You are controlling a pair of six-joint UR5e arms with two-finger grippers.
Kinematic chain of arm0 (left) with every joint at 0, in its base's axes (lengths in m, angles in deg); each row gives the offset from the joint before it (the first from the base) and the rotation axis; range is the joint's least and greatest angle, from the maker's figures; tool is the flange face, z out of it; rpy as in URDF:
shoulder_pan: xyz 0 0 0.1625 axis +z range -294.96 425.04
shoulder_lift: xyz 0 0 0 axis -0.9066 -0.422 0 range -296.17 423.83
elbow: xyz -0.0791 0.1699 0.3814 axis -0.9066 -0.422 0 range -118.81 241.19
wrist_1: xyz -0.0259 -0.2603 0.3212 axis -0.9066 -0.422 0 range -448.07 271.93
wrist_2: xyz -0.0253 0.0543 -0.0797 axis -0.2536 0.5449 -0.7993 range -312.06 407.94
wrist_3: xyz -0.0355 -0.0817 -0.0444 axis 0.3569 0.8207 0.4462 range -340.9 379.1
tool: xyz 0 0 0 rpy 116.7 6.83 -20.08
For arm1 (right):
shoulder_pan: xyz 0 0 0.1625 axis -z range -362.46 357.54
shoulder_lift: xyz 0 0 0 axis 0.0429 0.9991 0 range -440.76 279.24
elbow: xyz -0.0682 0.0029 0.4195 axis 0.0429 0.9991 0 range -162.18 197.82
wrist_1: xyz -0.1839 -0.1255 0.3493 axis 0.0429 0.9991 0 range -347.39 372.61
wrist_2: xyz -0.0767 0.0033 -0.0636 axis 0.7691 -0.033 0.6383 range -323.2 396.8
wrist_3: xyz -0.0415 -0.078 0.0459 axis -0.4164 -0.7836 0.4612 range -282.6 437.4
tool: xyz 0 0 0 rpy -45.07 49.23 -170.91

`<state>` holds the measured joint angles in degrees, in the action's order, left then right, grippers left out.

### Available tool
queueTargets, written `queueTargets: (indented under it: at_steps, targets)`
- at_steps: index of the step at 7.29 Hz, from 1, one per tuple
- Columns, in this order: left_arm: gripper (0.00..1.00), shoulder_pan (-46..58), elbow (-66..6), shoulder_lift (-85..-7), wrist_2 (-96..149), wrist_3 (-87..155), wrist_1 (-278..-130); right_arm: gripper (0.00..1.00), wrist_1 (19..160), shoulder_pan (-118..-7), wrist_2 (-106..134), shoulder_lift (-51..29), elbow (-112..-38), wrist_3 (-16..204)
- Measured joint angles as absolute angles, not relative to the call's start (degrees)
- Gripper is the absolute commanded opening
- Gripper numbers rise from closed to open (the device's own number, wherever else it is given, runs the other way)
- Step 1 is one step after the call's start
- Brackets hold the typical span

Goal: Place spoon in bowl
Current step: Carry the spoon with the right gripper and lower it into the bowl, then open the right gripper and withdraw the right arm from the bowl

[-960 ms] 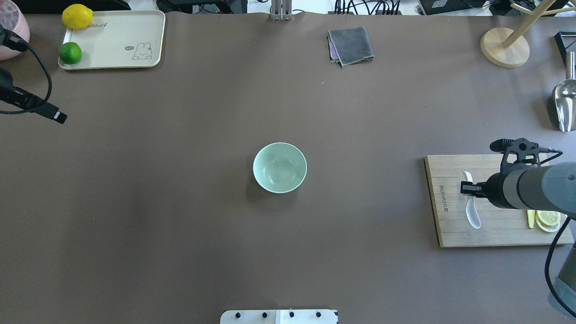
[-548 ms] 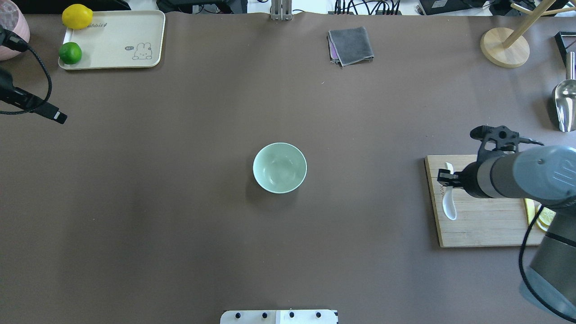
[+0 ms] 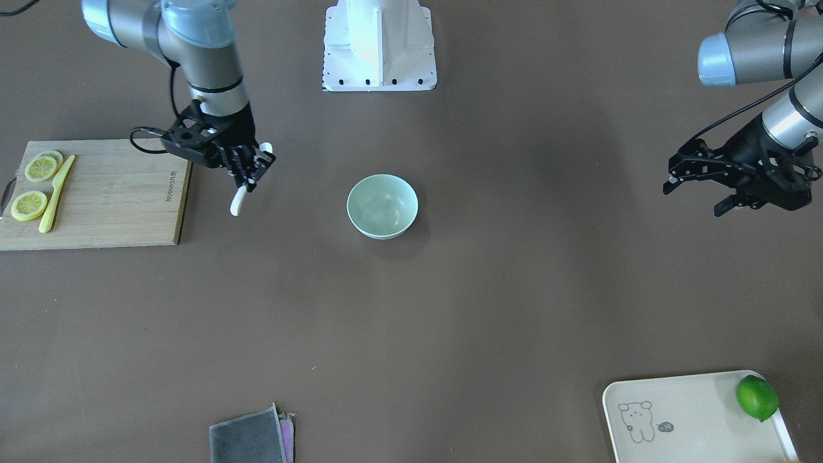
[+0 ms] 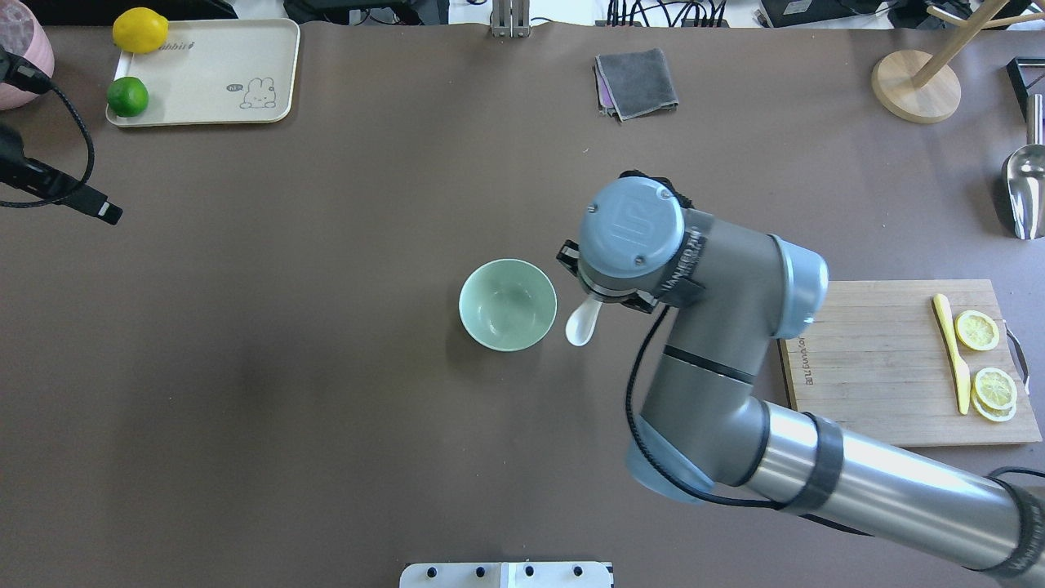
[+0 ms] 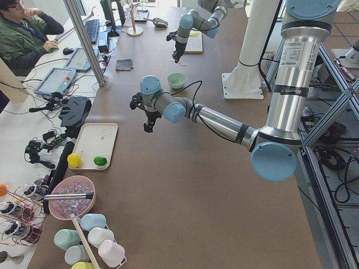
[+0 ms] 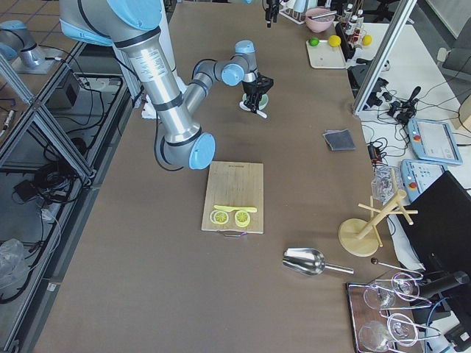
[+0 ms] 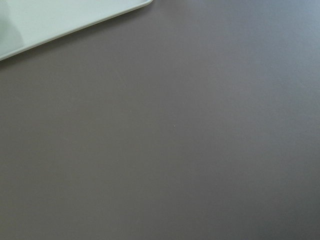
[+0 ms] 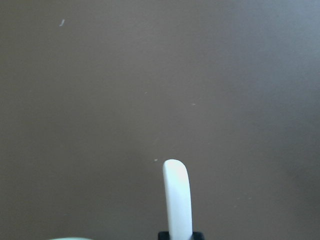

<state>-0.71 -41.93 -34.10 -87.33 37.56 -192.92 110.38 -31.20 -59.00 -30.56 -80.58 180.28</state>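
Note:
The pale mint-green bowl (image 4: 507,304) stands upright at the table's middle and also shows in the front view (image 3: 382,206). My right gripper (image 3: 249,172) is shut on the white spoon (image 3: 237,204) and holds it above the table, just to the right of the bowl in the overhead view. The spoon's scoop (image 4: 581,325) sticks out from under the wrist there. The right wrist view shows the spoon's handle (image 8: 177,200) pointing away over bare table. My left gripper (image 3: 694,199) is open and empty, far to the left near the table's edge.
A wooden cutting board (image 4: 882,367) with lemon slices (image 4: 977,330) and a yellow knife (image 4: 952,351) lies at the right. A grey cloth (image 4: 637,82) lies at the back. A cream tray (image 4: 204,73) with a lemon and a lime sits back left.
My right gripper has carried the spoon off the cutting board and leftward across the table to beside the bowl. The left arm has not moved.

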Motion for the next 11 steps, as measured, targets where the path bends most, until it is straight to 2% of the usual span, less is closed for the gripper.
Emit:
queueTargets:
  at_steps: [1, 2, 5, 8, 9, 11]
  targets:
    - [0.98, -0.70, -41.96, -34.09, -87.32, 37.66, -192.93, 0.05, 110.59, -30.40, -58.24, -35.32, -76.26, 183.03]
    - [0.98, -0.70, -41.98, -34.09, -87.32, 37.71, -192.93, 0.99, 110.64, -29.79, -57.86, -38.04, -74.11, 184.58]
    - [0.98, -0.58, -41.84, -34.13, -87.33, 37.74, -192.93, 1.00, 110.76, -29.26, -56.43, -39.42, -73.43, 183.20]
    - [0.98, -0.54, -41.69, -34.15, -87.32, 37.61, -192.95, 1.00, 111.33, -31.61, -57.96, -38.29, -75.99, 178.04]
    - [0.98, -0.57, -41.63, -34.09, -87.30, 37.30, -192.96, 1.00, 112.10, -33.79, -60.62, -35.84, -78.77, 173.46]
    - [0.98, -0.75, -41.45, -33.85, -86.98, 37.09, -192.89, 1.00, 112.50, -40.26, -68.00, -25.23, -88.20, 157.68]
